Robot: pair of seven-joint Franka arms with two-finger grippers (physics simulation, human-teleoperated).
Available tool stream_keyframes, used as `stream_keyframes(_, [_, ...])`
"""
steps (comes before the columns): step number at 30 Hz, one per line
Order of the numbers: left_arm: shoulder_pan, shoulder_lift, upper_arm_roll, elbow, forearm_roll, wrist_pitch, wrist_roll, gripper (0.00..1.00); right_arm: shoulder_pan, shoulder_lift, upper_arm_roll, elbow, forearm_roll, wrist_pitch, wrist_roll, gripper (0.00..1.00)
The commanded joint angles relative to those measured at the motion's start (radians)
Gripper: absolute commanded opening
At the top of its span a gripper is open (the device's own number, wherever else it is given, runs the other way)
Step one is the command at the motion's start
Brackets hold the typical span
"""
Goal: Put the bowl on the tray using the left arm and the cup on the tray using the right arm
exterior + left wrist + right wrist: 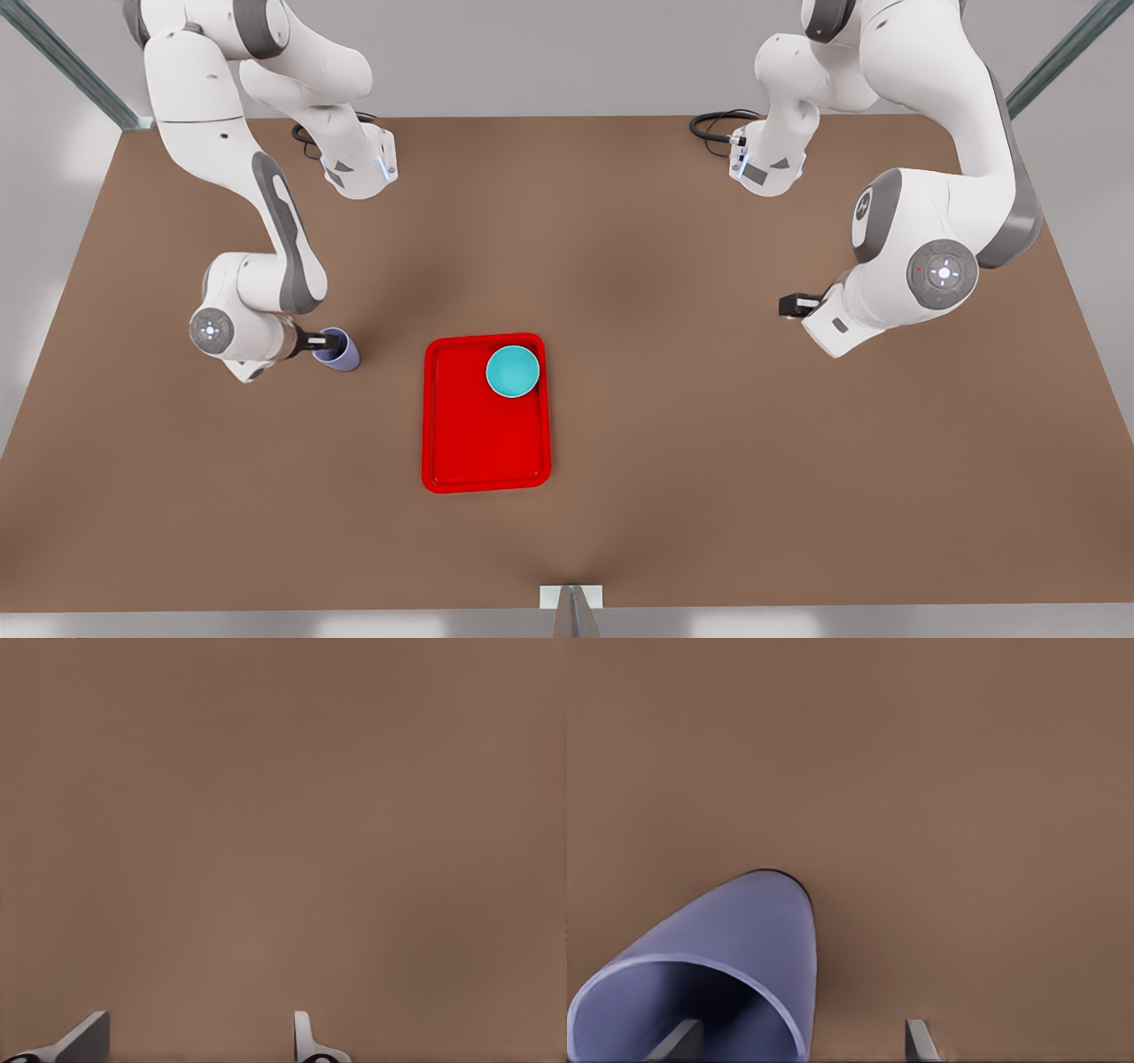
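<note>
The broad brown matte table (673, 292) fills the scene, and two white Franka arms hang over its far edge, one at each side of the front view. On the table's middle sits the flat bright red rectangular tray (483, 443) with rounded corners and a low raised rim. And there it is: the small round glossy teal bowl (513, 371) sits inside the tray, tucked into the far corner toward the front view's right, its rim close against the tray's rim.

Over on the front view's left, the small pale lavender tapered cup (337, 349) stands on the table, well apart from the tray. The right gripper (321, 340) is at it, reaching in from the side. In the right wrist view one dark finger (678, 1038) sits inside the cup's (735, 966) mouth and the other finger stands outside the wall, so the fingers are apart and straddle that wall; whether they press on it I cannot tell.

On the front view's right, the left gripper (794, 306) hangs above bare table, well away from the tray and bowl. The left wrist view shows its two fingertips (306, 1036) spread wide apart with nothing between them, just brown tabletop (283, 815) beyond.
</note>
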Motion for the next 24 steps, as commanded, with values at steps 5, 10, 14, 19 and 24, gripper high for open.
stream_keyframes(5, [0.000,0.003,0.000,-0.002,0.000,0.000,-0.005,1.00,0.008,0.008,-0.003,0.005,0.019,0.003,0.002,0.21])
stream_keyframes(10, [0.000,0.003,0.000,-0.002,0.000,0.000,-0.005,1.00,0.008,0.017,-0.005,0.018,0.017,0.031,0.002,0.21])
stream_keyframes(14, [0.000,0.005,0.000,-0.003,0.000,0.000,-0.005,1.00,0.008,0.017,-0.005,0.013,0.017,0.044,0.002,0.21])
stream_keyframes(19, [0.000,0.003,0.000,0.000,0.000,-0.001,-0.012,1.00,0.010,0.014,-0.006,0.022,0.017,0.041,0.002,0.21])
stream_keyframes(24, [0.000,0.006,0.000,-0.003,0.000,-0.001,-0.008,1.00,0.054,-0.003,-0.005,0.125,0.014,-0.049,0.008,0.21])
